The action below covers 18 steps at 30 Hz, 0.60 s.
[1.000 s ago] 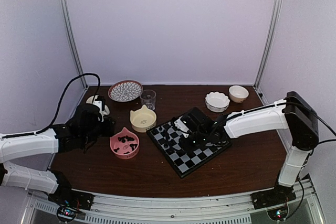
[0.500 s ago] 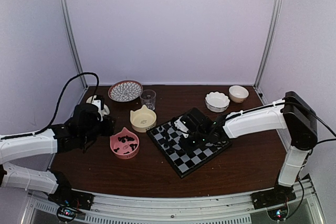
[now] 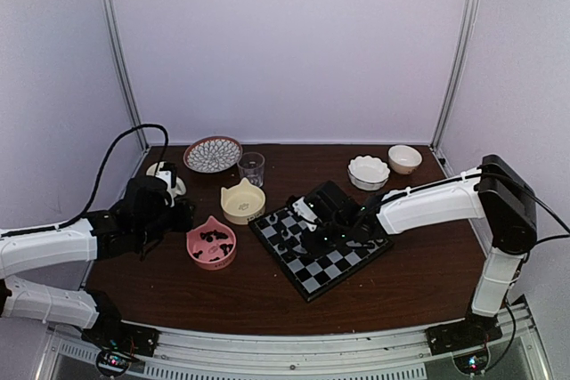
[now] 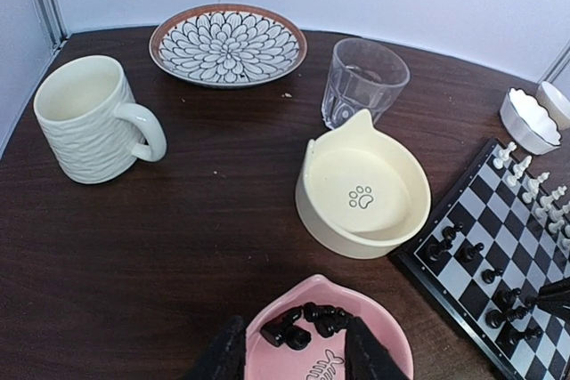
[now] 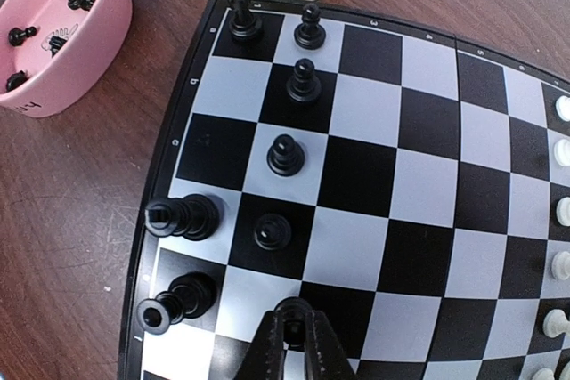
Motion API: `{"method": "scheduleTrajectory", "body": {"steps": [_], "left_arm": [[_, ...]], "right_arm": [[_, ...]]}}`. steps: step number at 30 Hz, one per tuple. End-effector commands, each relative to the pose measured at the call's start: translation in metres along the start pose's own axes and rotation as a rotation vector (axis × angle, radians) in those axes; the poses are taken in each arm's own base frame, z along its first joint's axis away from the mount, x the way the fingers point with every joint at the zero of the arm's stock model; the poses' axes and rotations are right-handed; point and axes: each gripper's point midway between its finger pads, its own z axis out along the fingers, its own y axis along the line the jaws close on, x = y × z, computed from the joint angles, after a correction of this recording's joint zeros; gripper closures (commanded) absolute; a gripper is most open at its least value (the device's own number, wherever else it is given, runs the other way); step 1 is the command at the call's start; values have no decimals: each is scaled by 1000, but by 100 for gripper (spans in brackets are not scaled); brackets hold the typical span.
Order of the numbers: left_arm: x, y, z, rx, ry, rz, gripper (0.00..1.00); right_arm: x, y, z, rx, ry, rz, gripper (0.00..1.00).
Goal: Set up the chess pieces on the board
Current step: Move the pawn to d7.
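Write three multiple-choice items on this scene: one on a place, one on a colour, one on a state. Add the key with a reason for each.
1. Where do the loose black chess pieces that are off the board lie?
A. in the pink bowl
B. in the cream bowl
C. on the patterned plate

2. What colour is the mug?
A. pink
B. cream
C. black

3. How is the right gripper?
A. wide open
B. shut on a black piece
C. shut on a white piece

Key:
1 A: they are heaped inside the pink bowl.
2 B: its ribbed wall and handle are cream.
3 B: its fingers pinch a black piece over the board.
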Motion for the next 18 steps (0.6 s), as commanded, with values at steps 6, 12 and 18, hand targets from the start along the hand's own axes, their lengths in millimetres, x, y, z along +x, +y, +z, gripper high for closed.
{"method": "scheduleTrajectory", "body": {"steps": [6,12,18], "left_arm": [[-11,-1,-3,-1,-39,-18,61],[-11,-1,-3,1,-38,-18,61],[-11,-1,-3,0,-36,-17,61]], "right_arm": [[-11,15,-7,-72,-48,-7,91],[-10,17,-5,-73,-39,-17,91],[-6,18,-2,-67,-22,-31,90]]}}
